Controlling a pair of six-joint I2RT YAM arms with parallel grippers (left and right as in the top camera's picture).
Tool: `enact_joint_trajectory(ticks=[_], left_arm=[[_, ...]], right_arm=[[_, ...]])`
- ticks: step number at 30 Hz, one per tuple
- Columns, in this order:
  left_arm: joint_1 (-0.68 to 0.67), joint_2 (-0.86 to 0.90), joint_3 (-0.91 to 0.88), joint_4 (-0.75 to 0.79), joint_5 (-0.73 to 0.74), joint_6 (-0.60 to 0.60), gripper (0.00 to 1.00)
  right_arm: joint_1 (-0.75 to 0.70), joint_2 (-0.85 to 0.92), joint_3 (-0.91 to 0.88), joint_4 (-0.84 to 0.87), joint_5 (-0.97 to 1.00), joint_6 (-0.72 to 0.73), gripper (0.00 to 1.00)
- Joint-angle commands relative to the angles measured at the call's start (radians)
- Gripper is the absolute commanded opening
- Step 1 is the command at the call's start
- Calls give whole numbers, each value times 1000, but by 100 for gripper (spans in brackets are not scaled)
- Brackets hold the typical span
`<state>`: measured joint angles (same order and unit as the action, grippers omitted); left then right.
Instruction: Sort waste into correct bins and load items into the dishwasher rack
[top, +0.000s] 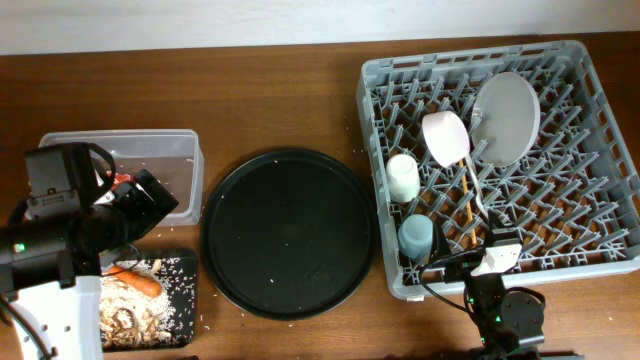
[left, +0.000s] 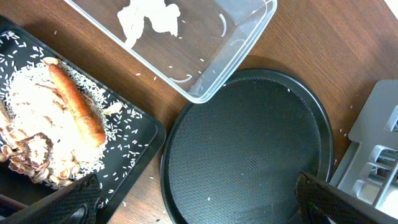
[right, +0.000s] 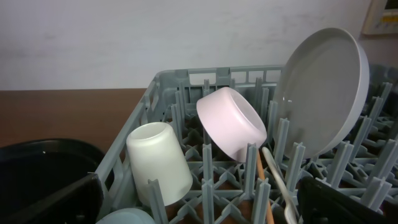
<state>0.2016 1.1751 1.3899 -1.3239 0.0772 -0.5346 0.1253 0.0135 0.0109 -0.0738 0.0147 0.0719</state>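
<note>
The grey dishwasher rack (top: 600, 70) holds the pale plate (top: 507, 118), white bowl (top: 446, 137), cream cup (top: 403, 177), blue cup (top: 416, 235), chopsticks (top: 468, 225) and fork (top: 480, 200). My right gripper (right: 199, 202) is open and empty at the rack's front edge (right: 186, 74), facing the cream cup (right: 158, 158), bowl (right: 230, 121) and plate (right: 320, 87). My left gripper (left: 202, 202) is open and empty above the table near the clear tub and the black tray (left: 143, 130). The carrot (left: 78, 112) lies on rice and food scraps (left: 31, 155) in the black tray. The tissue (left: 149, 18) lies in the clear tub (left: 236, 62). A bit of red wrapper (top: 119, 180) shows in the tub beside my left arm.
The large round black tray (top: 290, 230) lies between the bins and the rack, with a few rice grains on it. Loose rice grains lie on the wooden table around the black tray. The left arm covers part of the tub and the black tray.
</note>
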Motion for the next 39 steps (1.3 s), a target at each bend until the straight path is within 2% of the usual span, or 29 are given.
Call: enact_joint_trajectory(ticks=[1, 19, 25, 27, 29, 31, 33, 36, 39], left_arm=[[4, -6, 13, 2, -7, 12, 99], [1, -9, 10, 2, -8, 12, 99], [-234, -354, -39, 6, -129, 12, 99], [-305, -547, -150, 6, -126, 8, 99], [-318, -684, -264, 14, -126, -40, 99], [-318, -835, -442, 94, -127, -45, 99], [-318, -958, -636, 261, -127, -45, 99], [-317, -1069, -908, 667, -129, -45, 99], [-317, -1084, -1131, 1076, -130, -38, 99]], right_arm=[[5, -9, -5, -6, 5, 8, 99], [5, -9, -5, -6, 5, 8, 99], [5, -9, -5, -6, 5, 8, 99], [5, -9, -5, -6, 5, 8, 99], [5, -9, -5, -6, 5, 8, 99], [5, -9, -5, -6, 5, 8, 99], [5, -9, -5, -6, 5, 8, 99], [5, -9, -5, -6, 5, 8, 99], [5, -9, -5, -6, 5, 8, 99]])
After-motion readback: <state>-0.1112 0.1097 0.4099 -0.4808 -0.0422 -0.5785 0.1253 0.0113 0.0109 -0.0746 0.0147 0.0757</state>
